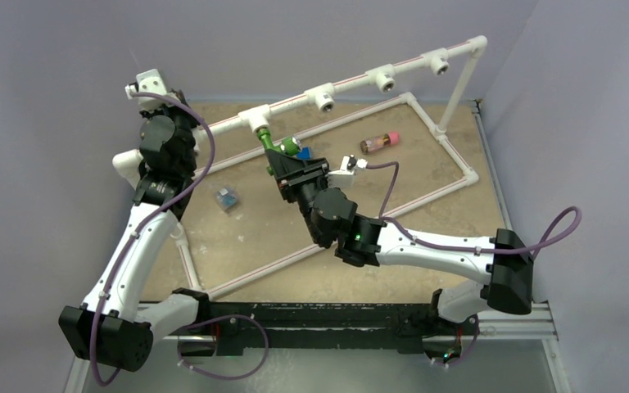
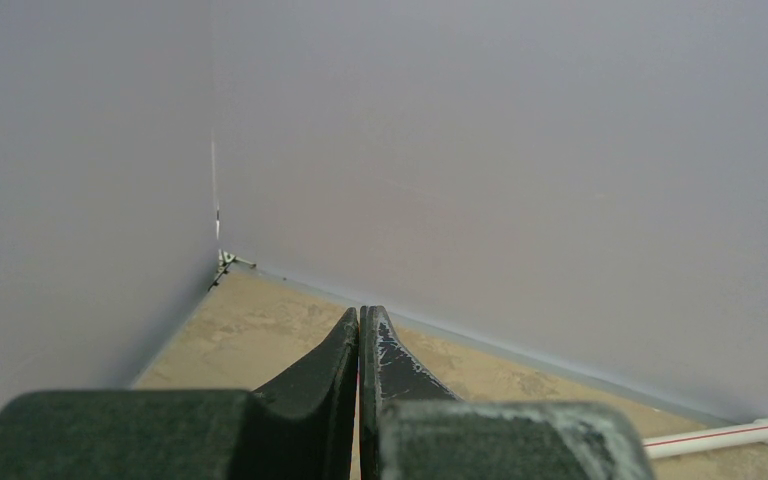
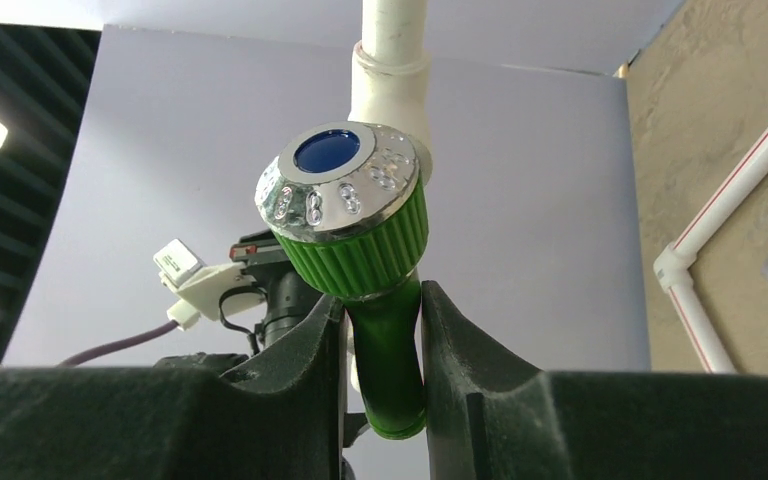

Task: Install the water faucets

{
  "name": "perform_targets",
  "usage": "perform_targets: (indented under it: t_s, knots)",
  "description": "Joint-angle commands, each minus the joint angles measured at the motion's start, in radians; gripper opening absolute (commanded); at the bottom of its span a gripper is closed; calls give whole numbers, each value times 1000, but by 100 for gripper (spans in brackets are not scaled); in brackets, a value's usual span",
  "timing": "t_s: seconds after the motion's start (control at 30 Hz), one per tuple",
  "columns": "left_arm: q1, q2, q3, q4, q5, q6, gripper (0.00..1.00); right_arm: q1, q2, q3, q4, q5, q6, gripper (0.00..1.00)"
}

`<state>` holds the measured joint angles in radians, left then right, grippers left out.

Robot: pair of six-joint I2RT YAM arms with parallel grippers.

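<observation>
A bright green faucet with a chrome cap and blue centre sits at the leftmost tee of the raised white pipe rail. My right gripper is shut on the faucet's curved spout, with the knob above the fingers and the white pipe behind it. My left gripper is shut and empty, raised at the far left, pointing at the wall corner.
Three open tees follow along the rail. A white pipe frame lies on the tan board. A pink-capped brown piece, a small clear-blue piece and a blue piece lie on the board.
</observation>
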<state>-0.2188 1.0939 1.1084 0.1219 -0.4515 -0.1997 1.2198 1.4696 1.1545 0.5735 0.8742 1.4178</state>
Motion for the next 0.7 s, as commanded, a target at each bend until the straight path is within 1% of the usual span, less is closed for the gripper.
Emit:
perform_targets:
  t_s: [0.0, 0.13, 0.27, 0.67]
  knots:
    - [-102, -3, -72, -361, 94, -63, 0, -85, 61, 45, -92, -20, 235, 0]
    - [-119, 2, -68, -368, 96, -70, 0, -85, 72, 41, -113, -19, 313, 0]
    - [-136, 5, -65, -374, 103, -82, 0, -85, 94, 36, -111, 15, 387, 0]
    - [-185, 1, -63, -391, 109, -111, 0, -75, 133, -5, -69, 60, 535, 0]
